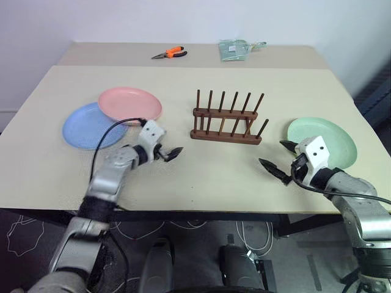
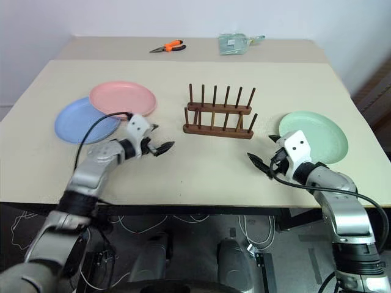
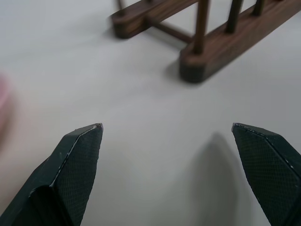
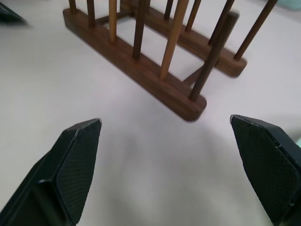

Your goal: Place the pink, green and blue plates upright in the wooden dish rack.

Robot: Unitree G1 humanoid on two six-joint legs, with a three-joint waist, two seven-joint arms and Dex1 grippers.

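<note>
A: Grippers first, quick. Left gripper (image 1: 168,153) sits lower left of centre, fingers spread wide, nothing between them. Right gripper (image 1: 278,160) lower right, same: wide apart, empty.

B: Plates?

A: All three flat on the table (image 1: 201,183), none racked. Pink plate (image 1: 130,104) up and left of the left gripper, near it; its edge overlaps the blue plate (image 1: 88,127) further left. Green plate (image 1: 322,141) just right of the right gripper, partly behind that wrist.

B: Rack?

A: Wooden dish rack (image 1: 226,119) centre frame, between the arms, long axis running left-right across the picture, so the slots face toward and away from the camera. My guess: right arm is nearer green, left nearer pink.

B: Anything unclear?

A: Green's near rim is hidden by the right wrist. Blue is partly covered by pink. Pliers (image 1: 170,54) and a clear bag (image 1: 235,49) sit top centre, well apart.
</note>
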